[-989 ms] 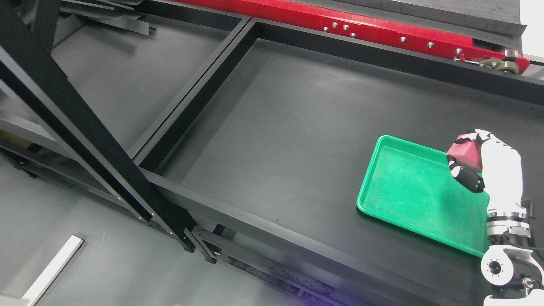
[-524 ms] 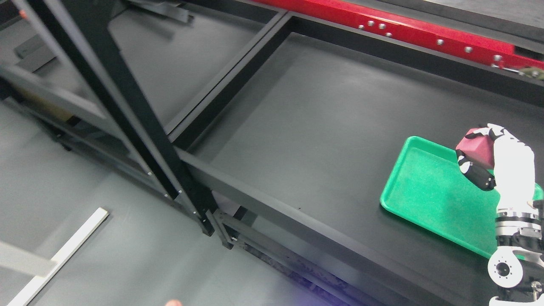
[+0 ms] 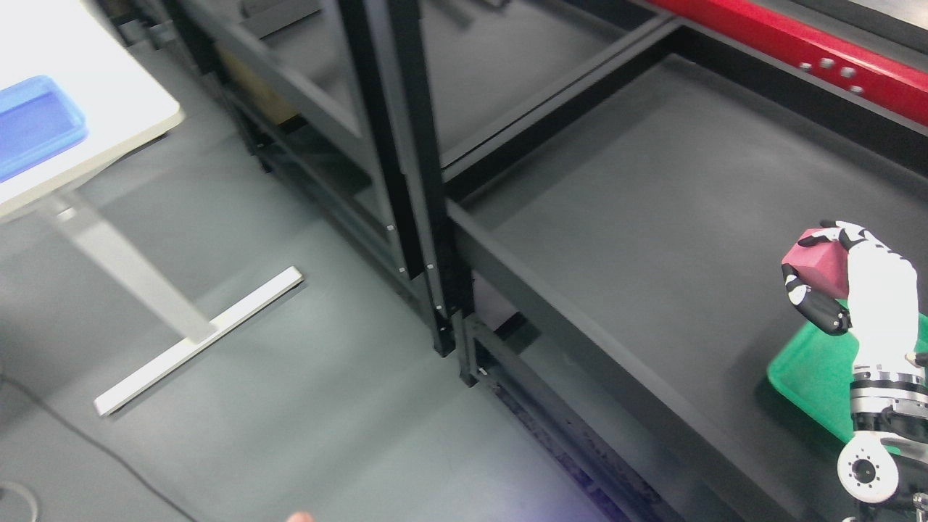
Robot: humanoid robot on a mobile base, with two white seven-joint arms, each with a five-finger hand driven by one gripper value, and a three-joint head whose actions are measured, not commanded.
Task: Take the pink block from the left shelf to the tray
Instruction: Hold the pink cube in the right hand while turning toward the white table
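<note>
R hand (image 3: 863, 279), white w/ black finger segments, comes up from the lower R corner and is closed round the pink block (image 3: 818, 265): thumb (image 3: 815, 306) under the block at approx 6 o'clock, other fingertips hooked over its top edge at 12. Block sits clear of any surface, held up in the air above the black shelf deck (image 3: 652, 217). Green tray (image 3: 812, 377) lies on that deck at 6 o'clock from the block, just below the thumb, partly hidden by the wrist and cut by the frame edge; only its near-L corner shows. Block isn't in the tray. At 10–11 o'clock from the hand, black upright posts (image 3: 406, 159) of the shelf frame; at 1 o'clock a red rail (image 3: 805, 51) w/ bolts along the back. Far L at 9–10 o'clock, white table (image 3: 109, 109) w/ a blue bin (image 3: 32, 119) on it, blurred. L arm not seen.
</note>
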